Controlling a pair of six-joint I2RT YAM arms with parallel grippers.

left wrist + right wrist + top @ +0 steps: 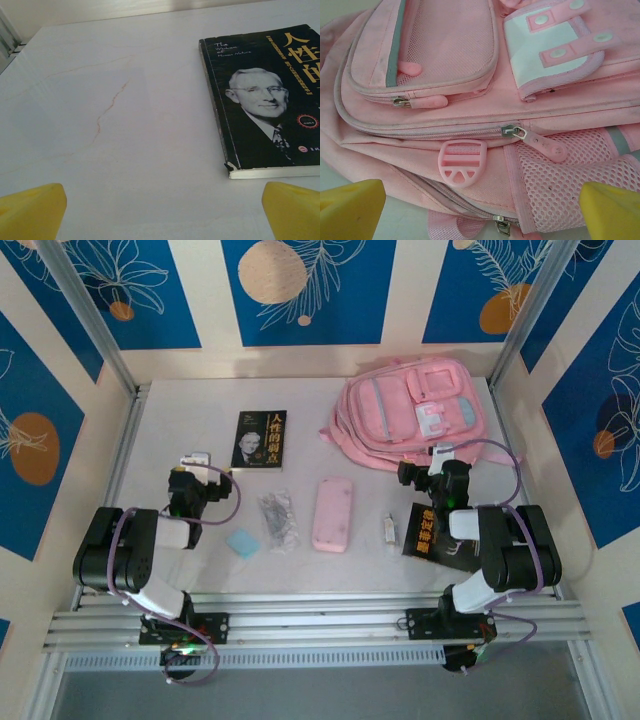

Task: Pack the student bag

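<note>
We see the student bag lying flat at the overhead frame's upper right on the surface, pockets up, zips seemingly shut (so nothing packed yet). The right jaws stand apart just below it, facing a zip pull, likely to open it. The left jaws, also apart, hang lower left of the book.
</note>
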